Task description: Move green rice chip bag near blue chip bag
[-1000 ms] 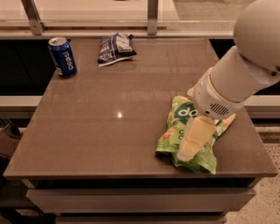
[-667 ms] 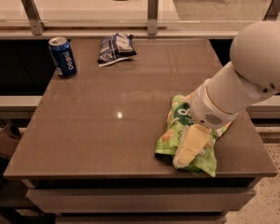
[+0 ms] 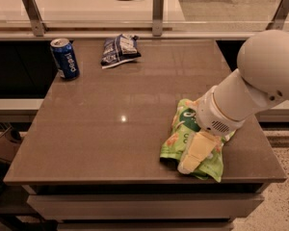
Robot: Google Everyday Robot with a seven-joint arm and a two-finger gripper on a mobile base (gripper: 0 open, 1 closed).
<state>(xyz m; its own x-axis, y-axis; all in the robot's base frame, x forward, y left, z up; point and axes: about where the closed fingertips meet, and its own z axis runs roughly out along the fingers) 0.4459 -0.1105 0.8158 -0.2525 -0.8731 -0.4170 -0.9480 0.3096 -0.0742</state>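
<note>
The green rice chip bag (image 3: pixel 177 141) lies crumpled on the brown table near its front right corner. My gripper (image 3: pixel 196 154) comes down onto the bag from the right, its pale fingers (image 3: pixel 192 155) pressed onto the bag's front half. My white arm (image 3: pixel 250 93) hides the bag's right side. The blue chip bag (image 3: pixel 118 49) lies flat at the far side of the table, left of centre, well apart from the green bag.
A blue Pepsi can (image 3: pixel 65 58) stands upright at the table's far left corner. The table (image 3: pixel 120 124) ends just in front of the green bag. A glass railing with metal posts (image 3: pixel 157 13) runs behind the table.
My arm has shifted slightly, lowering onto the green bag. The bag, the blue bag and the can stay where they were.
</note>
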